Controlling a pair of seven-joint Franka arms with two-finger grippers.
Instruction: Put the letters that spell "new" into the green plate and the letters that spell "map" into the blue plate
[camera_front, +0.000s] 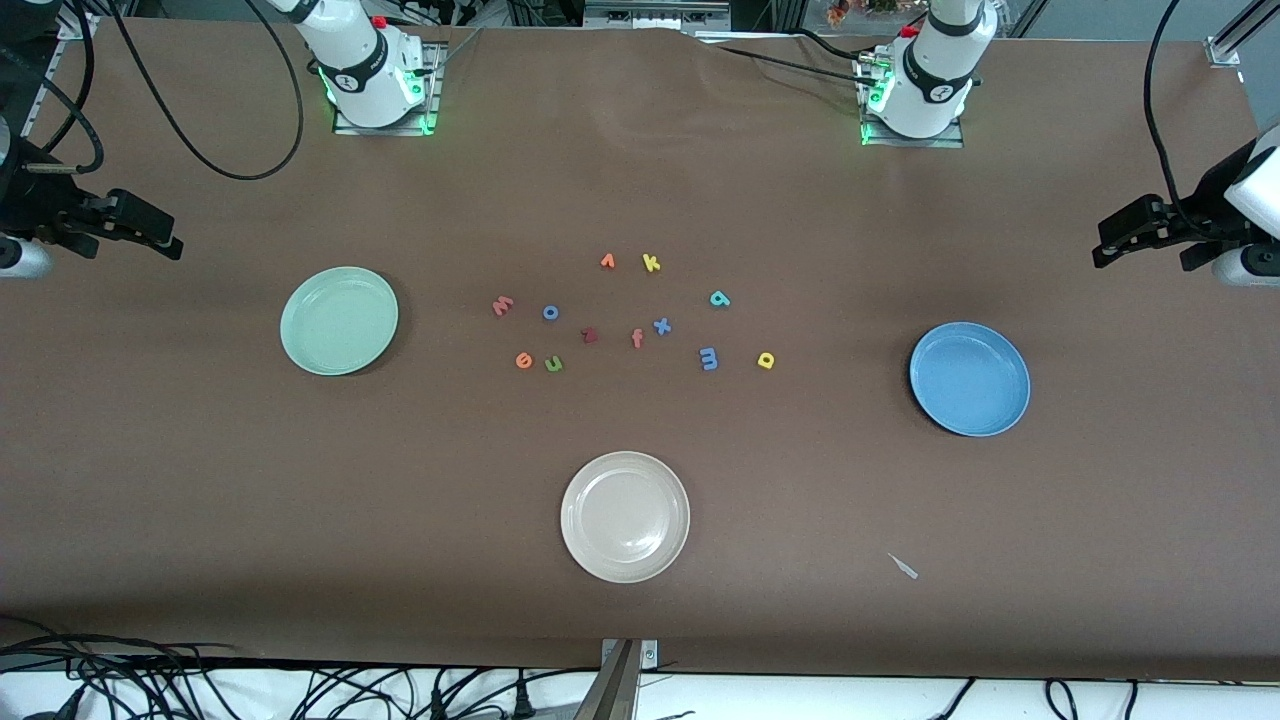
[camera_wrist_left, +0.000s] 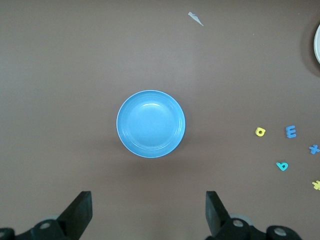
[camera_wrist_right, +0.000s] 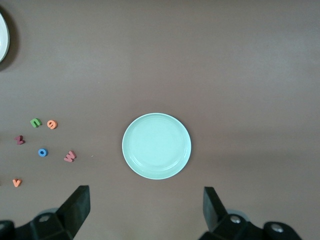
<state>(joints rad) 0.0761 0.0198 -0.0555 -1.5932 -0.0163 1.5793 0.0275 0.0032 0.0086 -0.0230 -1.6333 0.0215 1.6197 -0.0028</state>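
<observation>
Hovering empty, left gripper gapes wide over blue plate, right gripper over green plate

This is a robotics lab. 2 white robot arms are bolted by metal base plates with glowing green lights onto a wide bench covered in plain brown sheeting. Black cables loop across the bench's edges and tangle along the floor below it. Aluminium framing stands at the corners. Small foam letters and 3 plates are laid out like test props.
</observation>
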